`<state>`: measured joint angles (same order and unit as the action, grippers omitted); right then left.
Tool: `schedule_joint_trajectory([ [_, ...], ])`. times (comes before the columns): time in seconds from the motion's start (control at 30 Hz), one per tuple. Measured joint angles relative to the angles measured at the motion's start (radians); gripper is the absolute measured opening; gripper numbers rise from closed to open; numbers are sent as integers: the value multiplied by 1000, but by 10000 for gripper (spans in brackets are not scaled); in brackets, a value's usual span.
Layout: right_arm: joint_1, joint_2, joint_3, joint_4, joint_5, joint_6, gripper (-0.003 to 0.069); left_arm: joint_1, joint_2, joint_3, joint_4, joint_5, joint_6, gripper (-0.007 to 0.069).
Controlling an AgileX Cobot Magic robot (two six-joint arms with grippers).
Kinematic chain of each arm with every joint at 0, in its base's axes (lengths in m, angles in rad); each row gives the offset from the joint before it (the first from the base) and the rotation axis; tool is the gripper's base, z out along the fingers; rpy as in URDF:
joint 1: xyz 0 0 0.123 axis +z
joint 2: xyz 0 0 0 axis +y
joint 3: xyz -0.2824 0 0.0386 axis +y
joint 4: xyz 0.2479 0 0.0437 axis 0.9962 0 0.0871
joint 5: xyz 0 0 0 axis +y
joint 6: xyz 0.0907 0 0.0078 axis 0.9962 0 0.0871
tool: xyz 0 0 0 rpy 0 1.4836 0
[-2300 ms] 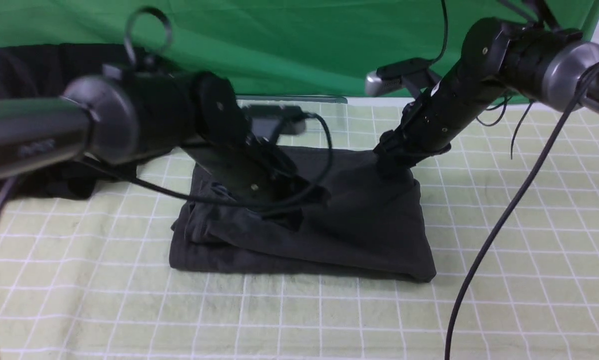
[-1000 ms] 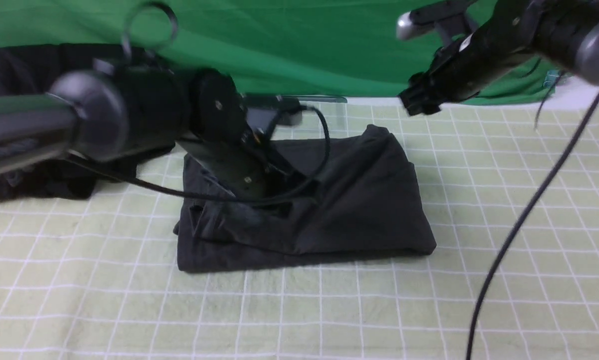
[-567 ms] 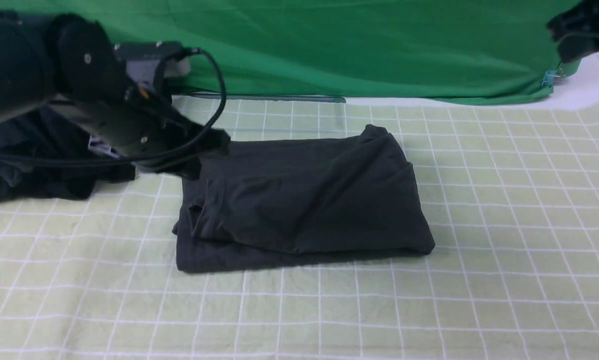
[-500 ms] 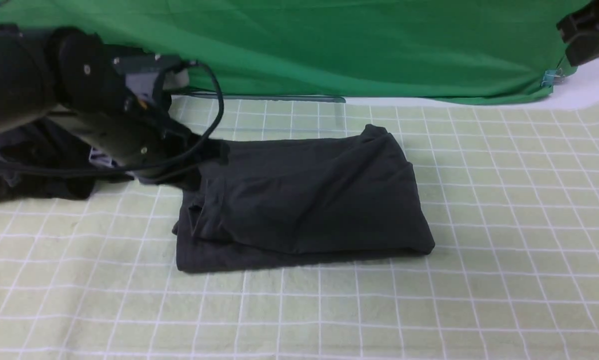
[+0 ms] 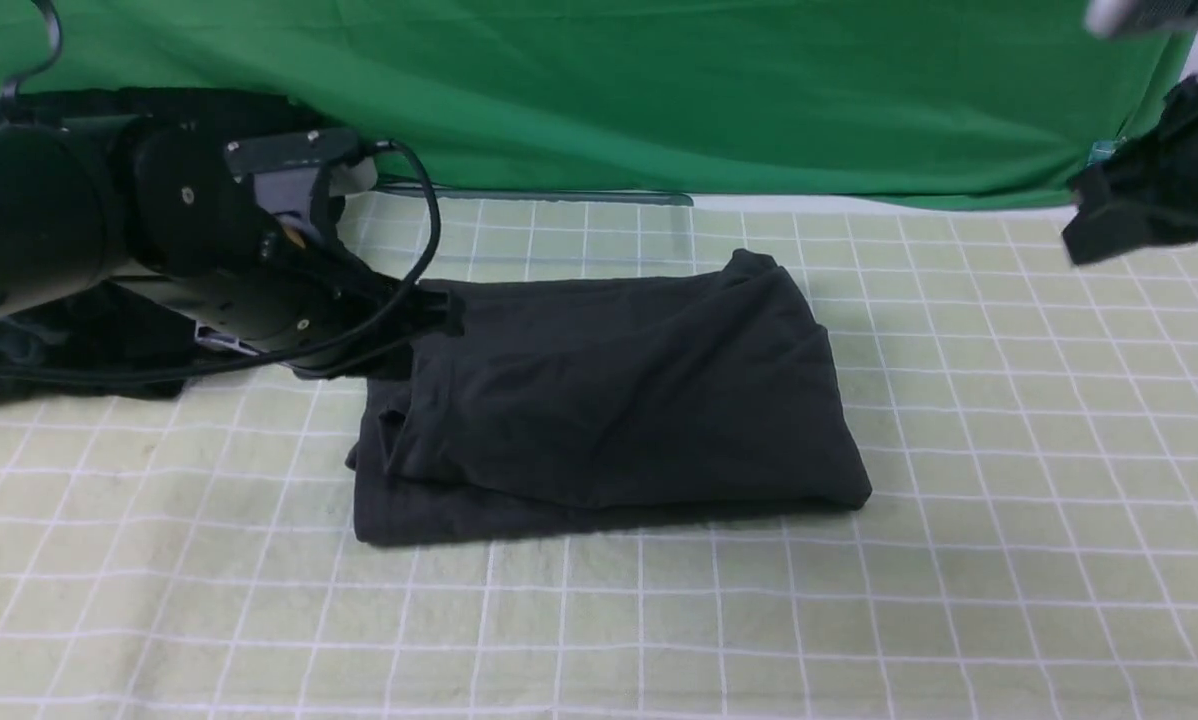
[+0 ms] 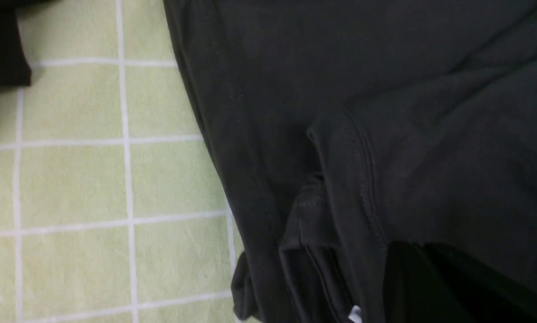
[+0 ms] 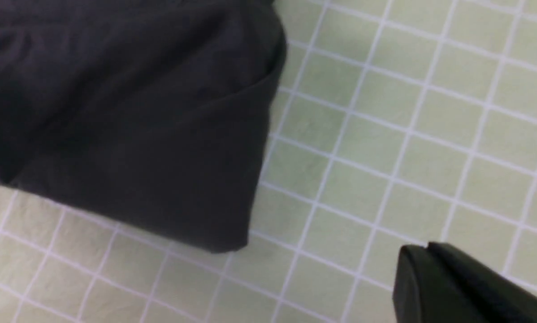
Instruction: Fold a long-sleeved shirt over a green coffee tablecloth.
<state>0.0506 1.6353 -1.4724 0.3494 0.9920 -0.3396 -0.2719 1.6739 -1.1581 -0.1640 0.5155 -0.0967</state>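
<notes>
One green coffee tablecloth (image 5: 959, 560) covers my tabletop and carries one long-sleeved shirt (image 5: 609, 400) loosely folded into an uneven shape at its centre, my left claw (image 5: 439, 310) narrow at the shirt's far-left corner, my right claw (image 5: 1109, 225) closed, empty, well apart.

- The long-sleeved shirt (image 6: 385, 112) fills most of the picture, charcoal grey, its folded layers stacked
- A stitched hem edge (image 6: 362, 179) of the top layer lies just beside the jaws
- The left gripper (image 6: 434, 278) shows as a dark shape over the shirt; its jaws' gap cannot be made out
- The green coffee tablecloth (image 6: 71, 179), pale with white grid lines, lies beyond the shirt's edge, away from the jaws
- A small white scrap (image 6: 355, 314) peeks out by the jaws
</notes>
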Motion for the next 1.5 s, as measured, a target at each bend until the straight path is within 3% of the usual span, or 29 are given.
schedule_joint_trajectory([
  [0.07,0,0,18,13,-6,-5,-3,0,21,0,-4,-7,0,78],
  [0.2,0,0,34,26,-12,-17,-3,0,106,0,-47,-8,0,228],
  [0.33,0,0,34,29,-10,-19,-3,0,153,0,-68,7,0,303],
  [0.4,0,0,34,31,-7,-22,-1,0,156,0,-77,20,0,286],
  [0.47,0,0,34,35,-4,-30,-1,0,148,0,-77,53,3,134],
  [0.5,0,0,34,35,-4,-31,-1,0,147,0,-77,53,3,134],
  [0.53,0,0,34,35,-4,-33,-1,0,136,0,-67,67,7,56],
  [0.67,0,0,34,37,-4,-42,-1,0,86,0,-46,73,7,4],
  [1.2,0,0,34,39,-4,-45,-2,12,16,0,127,156,-91,4],
  [1.4,0,-2,34,39,5,-45,-2,15,16,-1,154,182,-95,108],
  [1.43,0,-7,34,39,15,-48,-2,15,16,-6,172,205,-101,171],
  [1.5,0,-14,34,39,18,-52,-2,15,16,-16,187,229,-103,213],
])
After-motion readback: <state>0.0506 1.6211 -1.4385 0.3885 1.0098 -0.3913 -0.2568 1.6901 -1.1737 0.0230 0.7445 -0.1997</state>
